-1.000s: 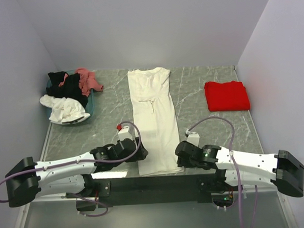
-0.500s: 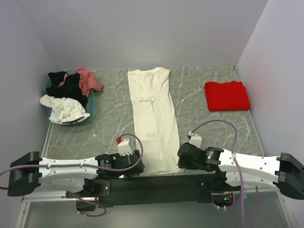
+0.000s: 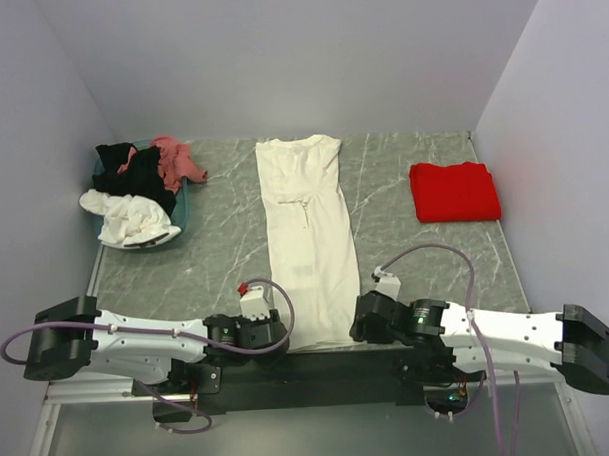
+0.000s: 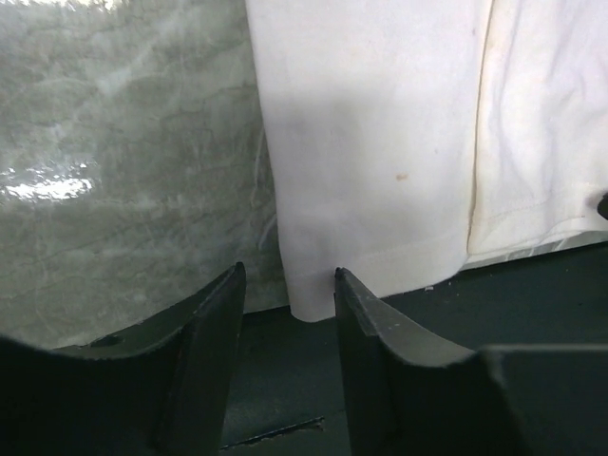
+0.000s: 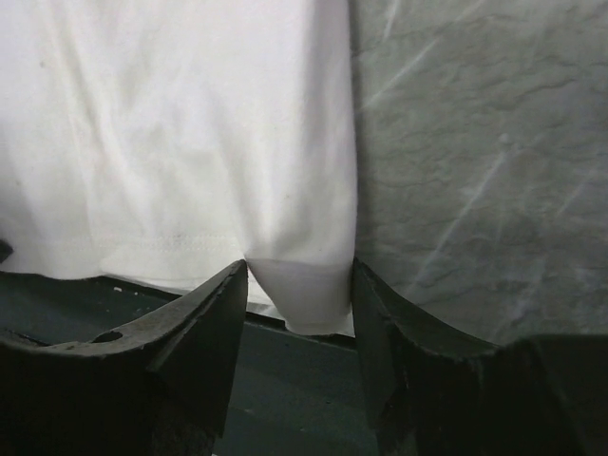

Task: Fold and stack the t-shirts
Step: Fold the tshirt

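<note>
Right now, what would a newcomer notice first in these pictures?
A long cream t-shirt, folded into a narrow strip, runs down the middle of the table, with the left hand and right hand each open astride a near hem corner. A neatly folded red t-shirt lies at the far right, and a heap of black, pink and white shirts sits at the far left.

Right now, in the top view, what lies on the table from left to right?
Across the table: heap of black, pink and white t-shirts → cream t-shirt, folded into a long strip → red t-shirt, folded.
</note>
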You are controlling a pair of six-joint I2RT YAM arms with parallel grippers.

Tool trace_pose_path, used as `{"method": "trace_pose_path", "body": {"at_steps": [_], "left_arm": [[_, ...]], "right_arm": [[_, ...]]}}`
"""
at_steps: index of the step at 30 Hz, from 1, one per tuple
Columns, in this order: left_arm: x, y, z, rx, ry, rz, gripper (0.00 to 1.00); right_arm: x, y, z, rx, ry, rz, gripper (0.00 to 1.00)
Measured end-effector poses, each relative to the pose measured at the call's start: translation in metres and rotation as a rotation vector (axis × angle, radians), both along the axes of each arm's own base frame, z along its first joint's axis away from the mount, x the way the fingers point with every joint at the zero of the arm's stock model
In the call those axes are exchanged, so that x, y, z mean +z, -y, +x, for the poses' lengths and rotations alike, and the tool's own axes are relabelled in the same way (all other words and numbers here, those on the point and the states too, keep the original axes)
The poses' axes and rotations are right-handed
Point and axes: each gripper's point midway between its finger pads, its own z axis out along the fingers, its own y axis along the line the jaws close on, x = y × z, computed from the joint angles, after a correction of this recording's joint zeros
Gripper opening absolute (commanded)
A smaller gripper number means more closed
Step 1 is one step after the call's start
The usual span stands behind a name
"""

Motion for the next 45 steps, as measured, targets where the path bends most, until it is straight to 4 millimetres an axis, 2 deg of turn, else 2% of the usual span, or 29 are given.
{"method": "trace_pose_path", "body": {"at_steps": [10,15,17,20,21,24,25,35,40,45], "left_arm": [[-0.002,0.004,-0.007,-0.002,-0.013,-0.012,0.35],[-0.003,0.008,-0.007,0.003,-0.01,-0.086,0.3],[-0.003,0.009,-0.007,0.011,-0.011,-0.123,0.28],[-0.003,0.009,-0.007,0.011,-0.009,-0.155,0.22],[-0.003,0.009,-0.007,0.01,-0.009,-0.157,0.21],[-0.004,0.009,-0.008,0.006,-0.009,-0.158,0.14],[-0.004,0.009,-0.008,0.002,-0.008,-0.156,0.0],[-0.001,0.012,-0.017,-0.089,-0.016,-0.182,0.0],[-0.002,0.017,-0.037,-0.177,-0.055,-0.2,0.0],[-0.002,0.018,-0.066,-0.256,-0.091,-0.198,0.0]], "right_arm": [[-0.001,-0.009,-0.002,0.008,0.001,-0.027,0.5],[-0.001,-0.008,-0.002,-0.005,0.004,-0.03,0.47],[0.0,-0.007,-0.002,-0.008,0.007,-0.027,0.42],[-0.001,-0.005,-0.004,-0.01,0.0,-0.036,0.25],[-0.001,-0.004,-0.005,-0.008,-0.004,-0.04,0.15],[-0.003,-0.002,-0.006,-0.008,-0.009,-0.052,0.01],[-0.003,-0.002,-0.007,-0.005,-0.009,-0.055,0.0],[-0.001,0.003,-0.021,0.052,-0.033,-0.11,0.0],[-0.001,0.002,-0.04,0.115,-0.048,-0.138,0.0],[0.0,-0.002,-0.064,0.169,-0.083,-0.18,0.0]]}}
